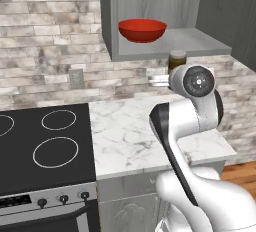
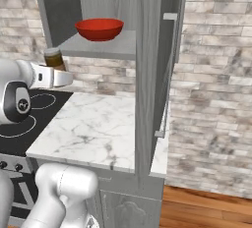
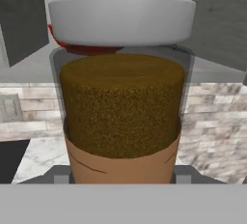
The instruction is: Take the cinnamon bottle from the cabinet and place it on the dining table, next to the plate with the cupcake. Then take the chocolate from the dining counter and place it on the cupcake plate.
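The cinnamon bottle [image 3: 123, 107] is a clear jar of brown powder with a white cap and a tan label. It stands upright between my fingers [image 3: 61, 176], close up in the hand view. My gripper [image 1: 175, 69] is shut on the bottle's lower part and holds it in the air, just below the front edge of the open cabinet's shelf [image 1: 200, 41]. From the right base view the bottle [image 2: 54, 58] rises above my gripper [image 2: 55, 69], left of the cabinet shelf [image 2: 98, 48].
A red bowl [image 1: 142, 29] sits on the cabinet shelf, just above and behind the bottle. Below lie a marble counter [image 1: 130, 131] and a black stovetop [image 1: 45, 141] to its left. The cabinet's open grey door [image 2: 152, 74] juts out on the right.
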Controlling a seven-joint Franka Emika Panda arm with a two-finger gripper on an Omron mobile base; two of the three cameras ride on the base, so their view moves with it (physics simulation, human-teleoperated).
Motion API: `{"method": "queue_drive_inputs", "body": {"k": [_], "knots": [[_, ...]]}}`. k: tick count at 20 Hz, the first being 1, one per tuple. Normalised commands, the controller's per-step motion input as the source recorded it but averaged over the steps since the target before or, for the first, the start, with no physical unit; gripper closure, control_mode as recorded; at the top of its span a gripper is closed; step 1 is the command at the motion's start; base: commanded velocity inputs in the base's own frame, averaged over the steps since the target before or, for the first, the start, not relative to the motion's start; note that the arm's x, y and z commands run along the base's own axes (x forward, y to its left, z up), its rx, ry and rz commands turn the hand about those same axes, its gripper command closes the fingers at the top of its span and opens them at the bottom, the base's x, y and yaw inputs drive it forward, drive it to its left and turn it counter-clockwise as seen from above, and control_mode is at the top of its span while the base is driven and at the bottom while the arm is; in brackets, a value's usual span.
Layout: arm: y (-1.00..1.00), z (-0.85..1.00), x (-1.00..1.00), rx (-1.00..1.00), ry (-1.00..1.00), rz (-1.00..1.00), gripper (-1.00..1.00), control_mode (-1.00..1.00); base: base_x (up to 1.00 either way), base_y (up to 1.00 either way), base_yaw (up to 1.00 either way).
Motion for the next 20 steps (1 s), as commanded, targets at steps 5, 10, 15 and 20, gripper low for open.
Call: {"method": "queue_drive_inputs", "body": {"k": [5, 10, 15, 20], "knots": [[0.01, -0.01, -0.04, 0.00, 0.00, 0.00, 1.00, 1.00, -0.33, 0.05, 0.00], [0.00, 0.00, 0.00, 0.00, 0.00, 0.00, 1.00, 1.00, -0.55, 0.10, 0.10], [0.00, 0.00, 0.00, 0.00, 0.00, 0.00, 1.00, 1.00, -0.51, 0.06, 0.65], [0.00, 0.00, 0.00, 0.00, 0.00, 0.00, 1.00, 1.00, -0.20, 0.03, 0.98]]}}
